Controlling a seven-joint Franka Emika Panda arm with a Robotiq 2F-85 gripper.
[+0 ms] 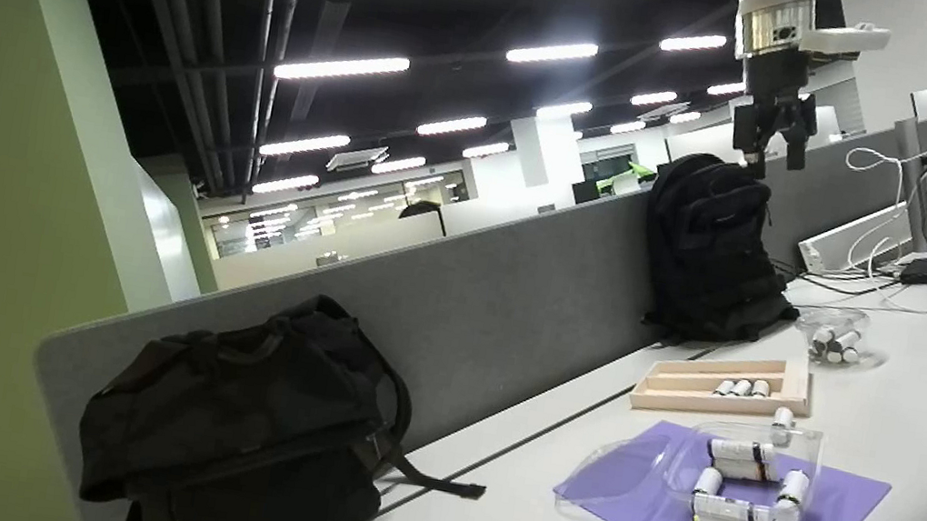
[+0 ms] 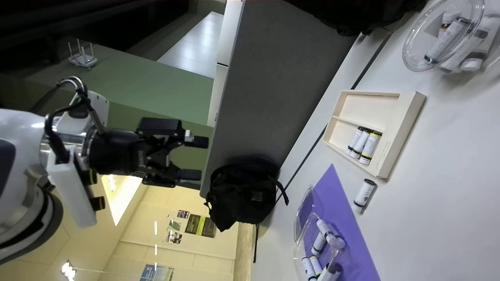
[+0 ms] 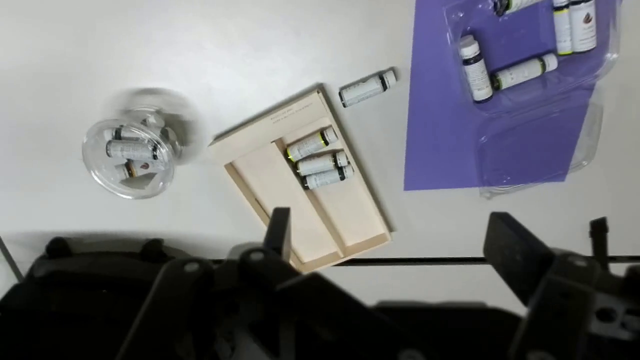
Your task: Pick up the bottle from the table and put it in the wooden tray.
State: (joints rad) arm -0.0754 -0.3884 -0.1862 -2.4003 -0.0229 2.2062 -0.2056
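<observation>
Gripper (image 2: pixel 196 158) hangs spread wide, empty, above the white table (image 3: pixel 280 45); one bottle (image 3: pixel 364 91) lies between tray (image 3: pixel 272 120) and mat (image 3: pixel 440 155); ceiling lights (image 1: pixel 552 52) glow.

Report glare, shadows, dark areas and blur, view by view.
Wrist view: soft shadow beside the round clear tub, jaws dark and soft-edged; in an exterior view, ceiling light strips burn out white; in an exterior view, a black backpack shows little detail.
</observation>
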